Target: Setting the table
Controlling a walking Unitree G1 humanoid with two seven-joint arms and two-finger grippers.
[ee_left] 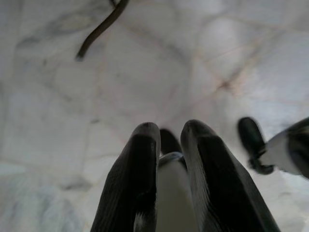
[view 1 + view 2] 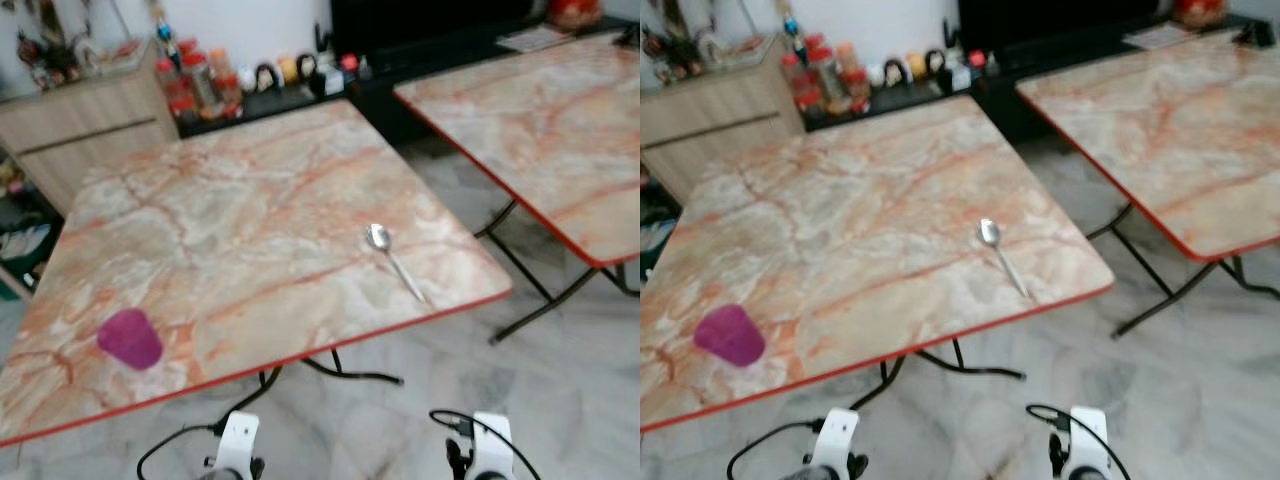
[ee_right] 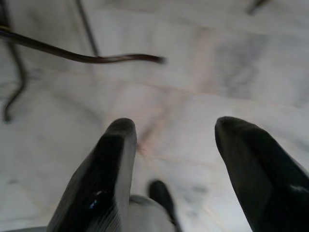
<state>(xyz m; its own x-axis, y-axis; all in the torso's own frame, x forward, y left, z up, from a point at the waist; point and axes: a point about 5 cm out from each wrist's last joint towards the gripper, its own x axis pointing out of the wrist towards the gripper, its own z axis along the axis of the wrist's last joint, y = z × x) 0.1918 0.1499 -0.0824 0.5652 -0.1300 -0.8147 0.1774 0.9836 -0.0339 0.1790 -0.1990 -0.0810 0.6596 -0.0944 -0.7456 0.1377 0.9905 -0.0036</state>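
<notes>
Right gripper (image 3: 175, 159) hangs open over the floor; left gripper (image 1: 170, 159) hangs closed, empty. A thin, stiff, slippery spoon (image 2: 393, 260) lies near the table (image 2: 250, 200) edge; pinch its handle.

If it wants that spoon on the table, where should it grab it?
Probably the handle, from above. The spoon lies flat on the table, bowl away from the robot and thin handle running toward the near edge, on its right side. So the right pincer, now open and hanging low, seems better placed.
</notes>
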